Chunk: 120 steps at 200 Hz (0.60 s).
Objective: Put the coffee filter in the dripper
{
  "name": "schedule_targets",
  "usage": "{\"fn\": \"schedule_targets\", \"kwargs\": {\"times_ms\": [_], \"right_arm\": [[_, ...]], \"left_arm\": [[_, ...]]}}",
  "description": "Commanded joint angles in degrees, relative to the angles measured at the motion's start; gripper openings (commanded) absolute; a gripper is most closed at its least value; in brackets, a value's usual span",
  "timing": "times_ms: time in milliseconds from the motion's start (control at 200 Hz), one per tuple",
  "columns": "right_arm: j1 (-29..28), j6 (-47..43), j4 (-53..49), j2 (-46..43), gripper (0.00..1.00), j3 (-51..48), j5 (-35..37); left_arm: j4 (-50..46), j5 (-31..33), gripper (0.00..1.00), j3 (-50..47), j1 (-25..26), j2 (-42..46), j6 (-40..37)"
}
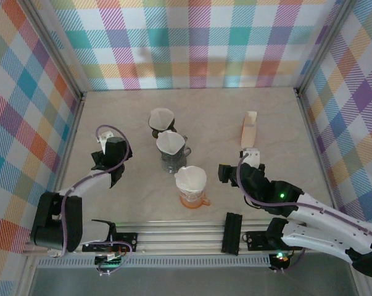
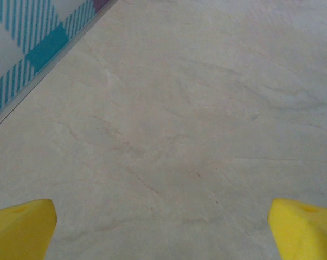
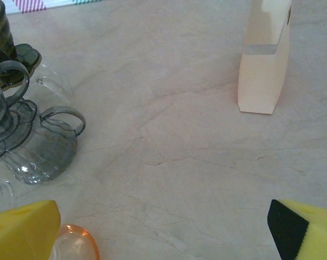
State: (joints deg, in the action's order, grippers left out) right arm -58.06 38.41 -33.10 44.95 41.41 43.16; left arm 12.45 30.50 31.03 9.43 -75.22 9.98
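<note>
Three drippers stand mid-table, each with a white paper coffee filter in it: a dark dripper [image 1: 161, 121], a clear grey dripper [image 1: 171, 150] and an orange dripper [image 1: 192, 185]. A beige filter holder [image 1: 250, 128] stands to their right, also in the right wrist view [image 3: 263, 59]. My left gripper [image 1: 111, 147] hovers left of the drippers, open over bare table, its yellow fingers [image 2: 22, 227] wide apart. My right gripper [image 1: 247, 161] sits between the orange dripper and the holder, open and holding nothing, with the orange dripper's edge [image 3: 76, 246] by its left finger [image 3: 22, 230].
Checked walls close in the table [image 1: 278, 111] on the left, back and right. In the right wrist view the grey dripper's handle [image 3: 63, 116] and the dark dripper [image 3: 6, 54] are at far left. Bare tabletop lies ahead of both grippers.
</note>
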Motion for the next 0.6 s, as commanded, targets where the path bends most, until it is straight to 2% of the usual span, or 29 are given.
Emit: {"fn": "schedule_targets", "kwargs": {"times_ms": [0, 200, 355, 405, 595], "right_arm": [[0.3, 1.4, -0.6, -0.8, 0.99, -0.9, 2.1], [0.4, 1.1, -0.9, -0.1, 0.99, -0.9, 2.9], [0.4, -0.5, 0.4, -0.3, 0.99, -1.5, 3.8], [0.4, -2.0, 1.8, -0.7, 0.99, -2.0, 3.6], [2.4, -7.9, 5.4, -1.1, 0.99, -3.1, 3.9]], "left_arm": [[14.7, -2.3, 1.0, -1.7, -0.5, -3.4, -8.6], [27.6, -10.2, 1.0, -5.7, -1.1, -9.3, -11.2], [40.4, -12.1, 1.0, -9.7, -1.3, -14.9, -11.8], [35.0, -13.4, 1.0, -8.0, -1.8, -13.8, -11.0], [34.9, -15.2, 1.0, -7.7, -3.4, -14.2, -10.0]]}}
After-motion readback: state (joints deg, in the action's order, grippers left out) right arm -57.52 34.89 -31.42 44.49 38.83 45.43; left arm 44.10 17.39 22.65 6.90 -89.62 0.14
